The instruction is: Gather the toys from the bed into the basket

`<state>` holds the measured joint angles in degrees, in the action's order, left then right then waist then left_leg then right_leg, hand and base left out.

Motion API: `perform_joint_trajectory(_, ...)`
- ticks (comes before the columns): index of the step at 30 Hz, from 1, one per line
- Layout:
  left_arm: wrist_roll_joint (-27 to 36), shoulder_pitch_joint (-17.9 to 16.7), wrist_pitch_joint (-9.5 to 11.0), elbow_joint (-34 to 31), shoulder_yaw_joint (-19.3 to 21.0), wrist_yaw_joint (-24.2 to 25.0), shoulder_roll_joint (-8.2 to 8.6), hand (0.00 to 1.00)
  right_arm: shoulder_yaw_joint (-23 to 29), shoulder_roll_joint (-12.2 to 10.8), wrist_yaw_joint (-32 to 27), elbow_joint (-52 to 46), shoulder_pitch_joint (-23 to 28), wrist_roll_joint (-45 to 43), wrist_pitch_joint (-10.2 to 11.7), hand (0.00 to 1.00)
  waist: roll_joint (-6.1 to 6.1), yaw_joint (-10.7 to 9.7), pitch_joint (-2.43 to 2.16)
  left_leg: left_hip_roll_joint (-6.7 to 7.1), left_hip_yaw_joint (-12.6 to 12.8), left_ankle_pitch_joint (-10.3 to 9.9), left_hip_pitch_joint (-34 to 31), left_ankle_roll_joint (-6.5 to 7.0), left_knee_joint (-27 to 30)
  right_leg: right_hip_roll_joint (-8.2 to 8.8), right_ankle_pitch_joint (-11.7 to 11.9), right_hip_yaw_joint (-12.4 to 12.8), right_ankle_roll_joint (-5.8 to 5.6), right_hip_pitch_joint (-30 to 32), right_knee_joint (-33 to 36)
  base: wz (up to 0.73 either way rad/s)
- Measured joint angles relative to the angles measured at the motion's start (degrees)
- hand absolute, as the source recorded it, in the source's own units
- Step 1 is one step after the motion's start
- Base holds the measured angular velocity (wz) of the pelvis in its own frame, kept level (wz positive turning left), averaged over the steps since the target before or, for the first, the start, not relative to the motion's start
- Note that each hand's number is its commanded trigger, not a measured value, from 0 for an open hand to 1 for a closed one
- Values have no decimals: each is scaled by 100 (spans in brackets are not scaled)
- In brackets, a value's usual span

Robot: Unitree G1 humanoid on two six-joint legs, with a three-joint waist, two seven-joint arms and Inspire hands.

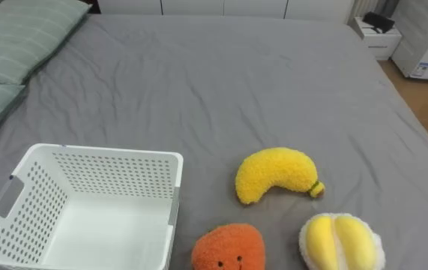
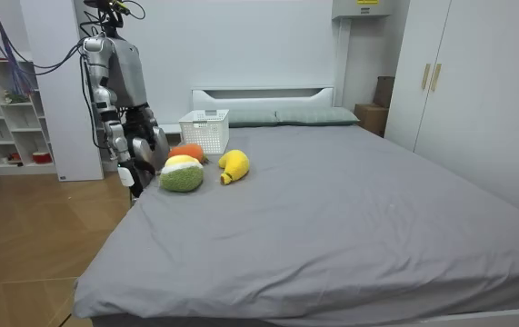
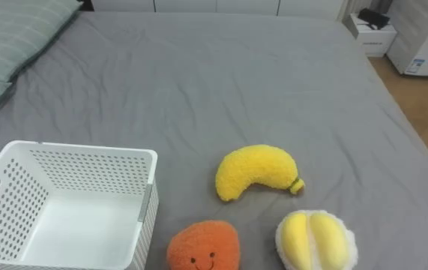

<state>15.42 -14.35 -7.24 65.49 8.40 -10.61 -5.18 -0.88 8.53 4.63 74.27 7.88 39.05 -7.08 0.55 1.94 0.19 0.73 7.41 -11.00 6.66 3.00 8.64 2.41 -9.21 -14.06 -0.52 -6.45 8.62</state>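
In the left eye view the white basket [image 1: 86, 206] sits on the grey bed [image 1: 221, 82] on the left hand's side, and its inside holds no toy. The three toys lie on the bed on the right hand's side of it. An orange plush [image 1: 228, 250] lies just beside the basket, a round yellow-and-white plush [image 1: 341, 241] lies further to the right, and a yellow banana plush [image 1: 275, 174] is the farthest out of the three. From that I judge the task not yet begun: nothing is collected and all three toys are left to gather.

The room view has the robot standing at the bed's long side, at the room view's left, facing across it. Its right hand [image 2: 128, 174] hangs low by the bed's edge, and the round plush lies just beyond it. The orange one and the banana lie a little farther from that hand. The basket stands beyond them toward the headboard [image 2: 264, 94], nearer the left hand [image 2: 156, 145], which I take to be the dark shape before the waist. Both hands are too small here, and I cannot tell whether either is wide or narrow.

The right eye view gives the same layout as the left. The eye views look down into the basket to its bare bottom, which the room view cannot do. The room view adds the robot's stance, its hands and the round plush's green underside
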Motion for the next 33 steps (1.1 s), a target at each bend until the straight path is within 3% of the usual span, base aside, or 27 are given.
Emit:
perform_joint_trajectory(8,-611,-61,-198,67,36,-180,-10,0,-19,0,55,76,-1,188,-11,0,17,-6,6,-2,0,-2,77,-3,2,-7,-5,61,-1,-59,5,0)
perform_joint_trajectory(16,-612,-32,-101,-33,39,-272,-21,0,-15,-9,62,83,14,708,-4,0,33,-22,-1,-10,36,-5,88,-5,12,-14,-6,102,2,-53,13,-2)
perform_joint_trajectory(20,-610,-30,-89,-42,137,-265,-47,0,19,-30,23,108,88,875,-11,0,118,-59,-2,-8,27,-6,84,-5,3,-18,-6,107,1,-53,8,0)
perform_joint_trajectory(28,-604,-19,-62,-39,797,-257,-147,0,1244,22,-159,71,412,1354,-54,0,228,-269,-10,-11,31,-10,93,-5,-34,6,-6,121,1,-52,7,0)
perform_joint_trajectory(31,-623,-73,-58,-51,1029,-243,-266,0,1825,161,-383,-247,516,1397,-208,0,293,-412,-24,-11,49,-9,101,-5,-34,6,-6,150,1,-49,24,-5)
perform_joint_trajectory(33,-609,-63,-49,-180,1216,-243,-335,0,2152,404,-762,-879,491,1237,-280,0,335,-487,-35,-6,96,-13,95,0,-30,7,-4,228,-2,5,51,-22)
